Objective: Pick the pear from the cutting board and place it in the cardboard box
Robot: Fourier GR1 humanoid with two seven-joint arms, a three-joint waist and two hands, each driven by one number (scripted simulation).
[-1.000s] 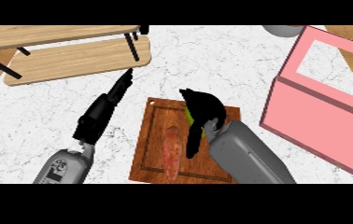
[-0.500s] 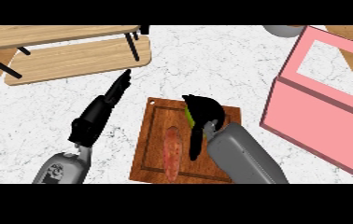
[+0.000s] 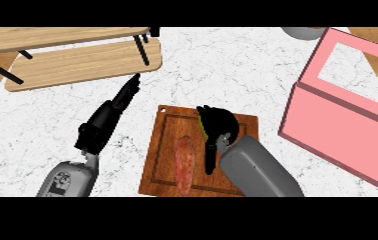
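Starting far left: wooden shelf unit [image 3: 74, 54] with black legs fills the upper-left corner, two light-wood tiers, standing on the white marbled surface [image 3: 221, 64]. Just below and right of it, left hand [image 3: 111, 116] lies on the surface, fingers straight and stretched out toward the shelf, holding nothing; its grey forearm enters from the lower-left edge. Bare veined marble between this hand and the board.

Centre: dark wooden cutting board [image 3: 166, 154] with a routed groove near its rim, lying flat on the surface, lower edge running out of view. A reddish long item [image 3: 184, 164] lies lengthwise on the board's left half, can't tell what it is. Just right of it, right hand [image 3: 218, 126] is over the board's upper part, fingers curled down around the pear [image 3: 201, 126]; only a thin yellow-green sliver shows at the hand's left edge, the rest hidden. Pear is at the board, can't tell whether it is touching or lifted. Grey right forearm covers the board's lower-right corner.

Right: pink box [image 3: 332, 119] with a large open top, tilted in view, well apart from the board, running off the right edge. Grey round object [image 3: 301, 32] at the top edge just left of the box, mostly cut off. Light wood strip at the top-right corner.
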